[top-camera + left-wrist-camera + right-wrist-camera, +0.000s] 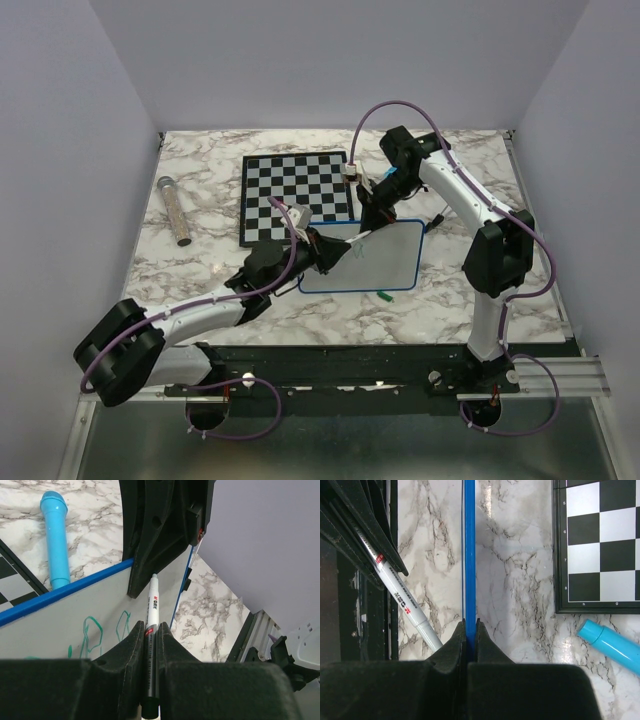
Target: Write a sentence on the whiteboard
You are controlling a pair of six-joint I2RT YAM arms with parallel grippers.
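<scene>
The whiteboard (385,262), white with a blue rim, lies in front of the checkered board. My left gripper (326,249) is shut on a white marker (152,611), whose tip points at the board's far edge by the right gripper. Green loopy letters of the sentence (93,632) show on the board surface (45,625) left of the marker. My right gripper (376,207) is shut on the board's blue rim (469,555) at the far edge. The marker (400,597) also shows in the right wrist view.
A black-and-white checkered board (296,196) lies behind the whiteboard. A light blue flashlight (56,535) lies on the marble beside the board's far edge. A grey tube (175,210) lies at far left. A small green cap (383,297) lies before the whiteboard.
</scene>
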